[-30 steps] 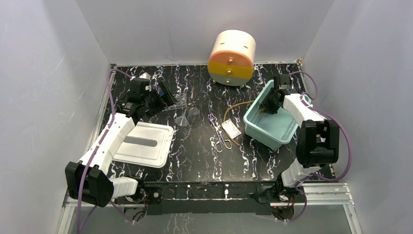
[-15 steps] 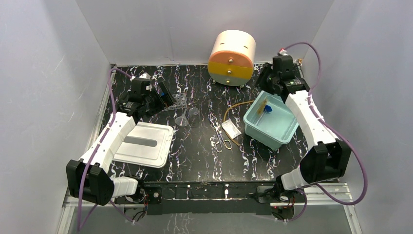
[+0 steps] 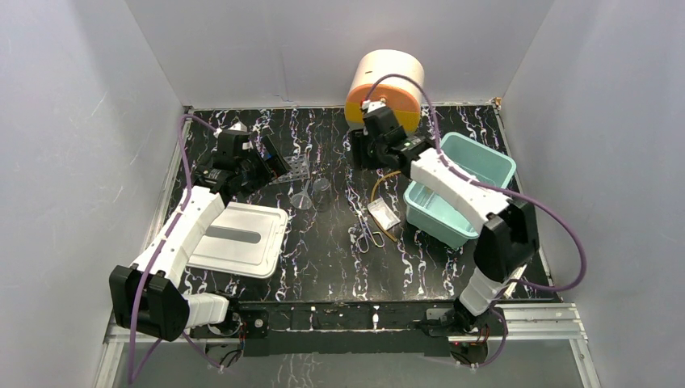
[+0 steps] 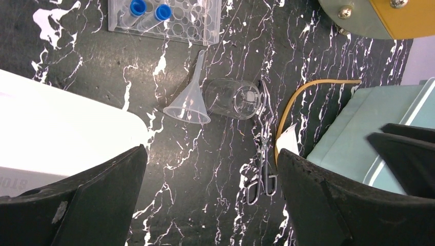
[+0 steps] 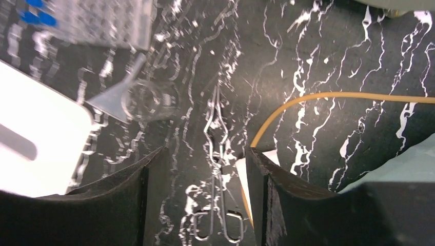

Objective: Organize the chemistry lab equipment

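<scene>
We hover our right gripper (image 5: 203, 160), jaws apart, over the metal scissors (image 5: 216, 128) on the tabletop (image 5: 328, 51), likely lining up a grasp.

i see a black white-veined table (image 3: 323, 263), white flat lid (image 3: 238, 237) front left, clear tube rack (image 3: 297, 166) back left, funnel (image 3: 302, 199) just beside a tipped clear cup (image 3: 321, 191), scissors (image 3: 367, 229), small bag (image 3: 383, 214) and tan tubing (image 5: 328, 96) mid-table, teal bin (image 3: 440, 220) right, round drawer unit (image 3: 388, 69) behind

A round cream-and-orange drawer unit (image 3: 389, 71) is set at the far edge of the black marbled table (image 3: 323, 259). A teal tub (image 3: 440, 223) is placed at the right, a white lid (image 3: 242, 242) at the left.
</scene>
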{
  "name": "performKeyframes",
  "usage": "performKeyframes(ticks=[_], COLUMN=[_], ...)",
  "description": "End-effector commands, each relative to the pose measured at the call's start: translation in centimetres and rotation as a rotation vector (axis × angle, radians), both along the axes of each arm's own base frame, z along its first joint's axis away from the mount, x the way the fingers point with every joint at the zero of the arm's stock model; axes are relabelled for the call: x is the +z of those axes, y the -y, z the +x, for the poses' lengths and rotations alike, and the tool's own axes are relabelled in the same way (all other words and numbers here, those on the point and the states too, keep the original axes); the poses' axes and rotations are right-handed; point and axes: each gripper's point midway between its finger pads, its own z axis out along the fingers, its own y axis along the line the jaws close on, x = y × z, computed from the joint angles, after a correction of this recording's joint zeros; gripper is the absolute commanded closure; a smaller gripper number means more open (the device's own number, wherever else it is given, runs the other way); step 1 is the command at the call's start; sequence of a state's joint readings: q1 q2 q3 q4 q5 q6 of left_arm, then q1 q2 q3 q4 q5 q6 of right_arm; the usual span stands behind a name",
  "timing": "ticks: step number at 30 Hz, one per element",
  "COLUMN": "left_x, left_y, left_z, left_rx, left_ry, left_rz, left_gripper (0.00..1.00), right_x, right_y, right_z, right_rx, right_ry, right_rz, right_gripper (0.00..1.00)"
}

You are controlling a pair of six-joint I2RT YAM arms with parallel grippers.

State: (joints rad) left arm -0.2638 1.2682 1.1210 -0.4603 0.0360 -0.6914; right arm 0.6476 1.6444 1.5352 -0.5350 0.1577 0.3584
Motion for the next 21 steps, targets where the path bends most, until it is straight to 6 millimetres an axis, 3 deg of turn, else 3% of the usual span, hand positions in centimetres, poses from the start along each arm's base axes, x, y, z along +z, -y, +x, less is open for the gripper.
performKeyframes(ticks=[1, 4, 9, 13, 21], left_x=[0.8, 1.0, 0.6, 0.6, 0.4], left_y=[-0.5, 0.1, 0.5, 0.4, 0.8], left_z=[-0.4, 0.0, -0.1, 0.1, 0.2], left_rx=[0.064, 0.057, 0.039, 0.038, 0.019], left_ry=[-0.009, -0.017, -0.022, -0.019, -0.023], left_rz=[-0.032, -0.059, -0.07, -0.063, -0.071], left_gripper=[0.02, 0.02, 0.02, 0.02, 0.02], right_x=[-4.3, -7.8, -10.5, -13.8, -16.4], right_y=[-0.8, -1.7, -2.3, -2.1, -1.9], right_z=[-1.1, -2.7, -3.1, -4.7, -5.1], right_rx=[0.056, 0.073, 0.085, 0.119, 0.134], right_ry=[-0.023, -0.11, -0.178, -0.294, -0.341], right_rz=[-0.149, -0.169, -0.177, -0.223, -0.252], right_gripper=[0.33, 0.32, 0.33, 0.38, 0.51])
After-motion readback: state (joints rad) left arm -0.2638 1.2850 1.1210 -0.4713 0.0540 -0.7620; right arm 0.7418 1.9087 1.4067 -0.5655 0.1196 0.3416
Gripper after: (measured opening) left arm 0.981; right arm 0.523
